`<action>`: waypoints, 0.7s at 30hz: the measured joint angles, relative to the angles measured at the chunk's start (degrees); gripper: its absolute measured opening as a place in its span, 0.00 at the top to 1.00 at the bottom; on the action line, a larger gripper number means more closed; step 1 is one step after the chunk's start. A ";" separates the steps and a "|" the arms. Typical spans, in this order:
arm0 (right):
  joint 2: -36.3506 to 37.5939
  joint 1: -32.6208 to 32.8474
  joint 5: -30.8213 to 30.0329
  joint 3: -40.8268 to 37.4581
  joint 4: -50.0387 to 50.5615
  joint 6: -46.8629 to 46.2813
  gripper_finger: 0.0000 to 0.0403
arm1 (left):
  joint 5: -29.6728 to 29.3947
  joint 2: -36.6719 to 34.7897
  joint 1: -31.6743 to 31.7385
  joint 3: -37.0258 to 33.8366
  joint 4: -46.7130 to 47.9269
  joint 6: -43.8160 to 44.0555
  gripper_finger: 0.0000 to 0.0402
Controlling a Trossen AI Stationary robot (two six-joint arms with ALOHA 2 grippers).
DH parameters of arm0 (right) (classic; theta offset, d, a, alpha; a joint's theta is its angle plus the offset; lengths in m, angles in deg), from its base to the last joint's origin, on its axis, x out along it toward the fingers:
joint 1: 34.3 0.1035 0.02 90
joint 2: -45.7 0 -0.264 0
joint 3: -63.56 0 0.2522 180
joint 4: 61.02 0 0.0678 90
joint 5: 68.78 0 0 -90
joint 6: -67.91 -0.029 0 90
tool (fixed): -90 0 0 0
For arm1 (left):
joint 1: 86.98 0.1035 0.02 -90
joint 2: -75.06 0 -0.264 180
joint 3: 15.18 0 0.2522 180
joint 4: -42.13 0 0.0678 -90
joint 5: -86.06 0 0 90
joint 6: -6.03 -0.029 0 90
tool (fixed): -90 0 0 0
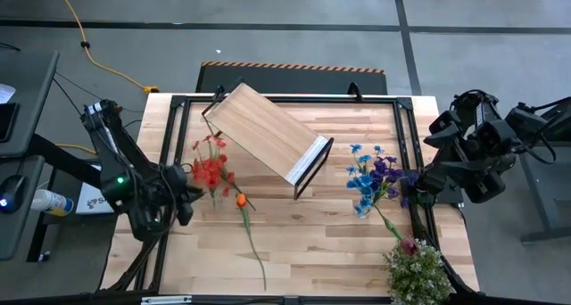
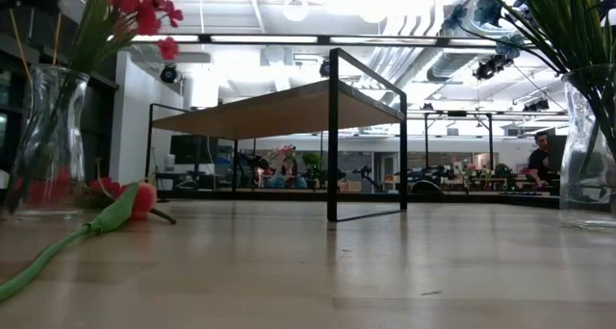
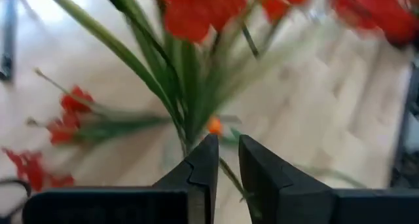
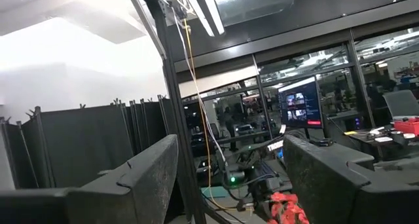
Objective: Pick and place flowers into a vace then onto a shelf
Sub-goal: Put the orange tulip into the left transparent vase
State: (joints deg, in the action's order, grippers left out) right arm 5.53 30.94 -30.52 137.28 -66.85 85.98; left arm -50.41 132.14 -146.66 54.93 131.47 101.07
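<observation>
Near the table's left edge, your left gripper (image 1: pixel 189 198) has jaws part open and empty by the red sprays (image 1: pixel 211 169) in a vase (image 2: pixel 43 141). Orange tulip (image 1: pixel 241 200) lies loose mid-table; shelf (image 1: pixel 268 132) is bare. Right gripper (image 1: pixel 419 191) has jaws spread, by the blue blooms (image 1: pixel 364 182).

Surface (image 1: pixel 312 234): light wood planks, visible grain, smooth with a soft sheen in the low view; edged by a black metal frame (image 1: pixel 406 118), matt.

Shelf (image 1: pixel 263 131): light wood board, smooth, matt; thin black metal legs and frame.

Two vases, left edge (image 2: pixel 43 141) and right edge (image 2: pixel 589 146) of the surface: clear glass, glossy, with reflections.

Red sprays (image 1: pixel 210 169): petals look like cloth, matt; stems look like green plastic. Orange tulip (image 1: pixel 241 199): smooth matt bloom, green plastic-looking stem. Blue and purple blooms (image 1: pixel 373 178): material cannot be told.

Left gripper (image 3: pixel 224 160): dark fingers, hard plastic by appearance, matt. Right gripper (image 4: pixel 229 178): same dark matt finish.
</observation>
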 joint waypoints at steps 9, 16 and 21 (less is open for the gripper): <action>0.00 0.00 3.09 0.00 -0.23 -0.01 0.34 | 13.40 0.24 0.02 13.32 -5.74 -2.71 0.76; 0.00 -0.01 3.49 0.00 -0.20 -0.01 0.34 | 14.22 3.10 0.02 16.95 -23.95 -4.66 0.76; 0.00 0.00 5.25 0.00 -0.13 -0.01 0.34 | 14.43 8.74 0.02 16.93 -35.76 -4.40 0.76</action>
State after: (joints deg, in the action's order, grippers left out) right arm 5.53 30.94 -25.27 137.28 -66.98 85.97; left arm -35.98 140.88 -146.64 71.85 95.71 96.67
